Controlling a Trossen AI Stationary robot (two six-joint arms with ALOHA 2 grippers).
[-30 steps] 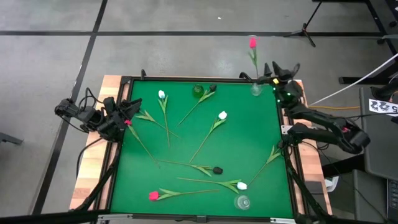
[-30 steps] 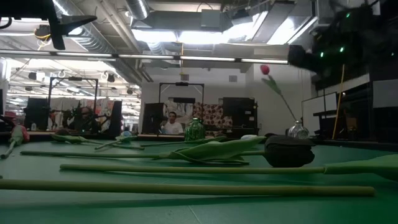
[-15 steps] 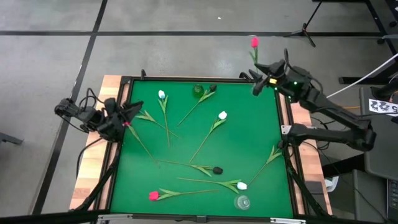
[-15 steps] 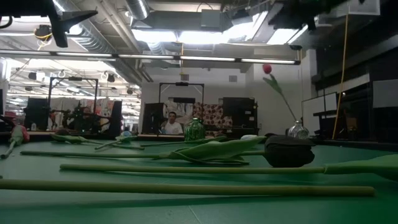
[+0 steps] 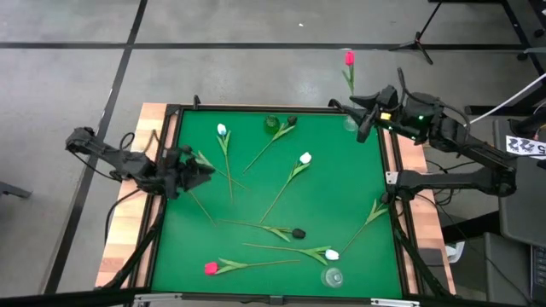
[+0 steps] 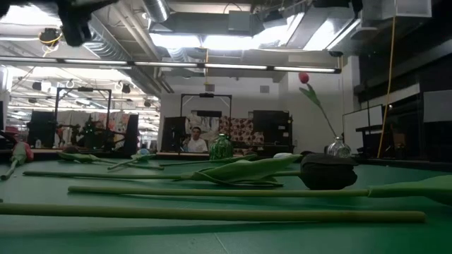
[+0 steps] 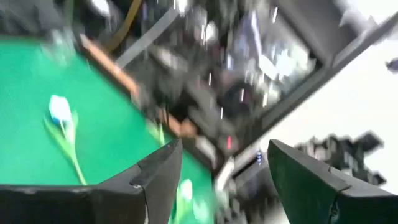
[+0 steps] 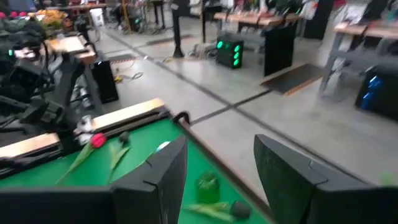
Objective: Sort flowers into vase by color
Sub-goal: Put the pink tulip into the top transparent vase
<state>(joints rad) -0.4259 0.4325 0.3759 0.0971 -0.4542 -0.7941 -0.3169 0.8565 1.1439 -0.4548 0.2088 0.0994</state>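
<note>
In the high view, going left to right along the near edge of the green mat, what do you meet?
Red-pink tulip head → white tulip head, with the small clear glass vase just below it.

Two dark jointed arms, black cables looped along links; green lights glowing on right arm.

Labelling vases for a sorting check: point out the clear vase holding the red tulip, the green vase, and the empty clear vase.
clear vase holding the red tulip [image 6: 338, 147], low view, glass body
green vase [image 5: 271, 124], high view, top
empty clear vase [image 5: 332, 276], high view, rim
</note>
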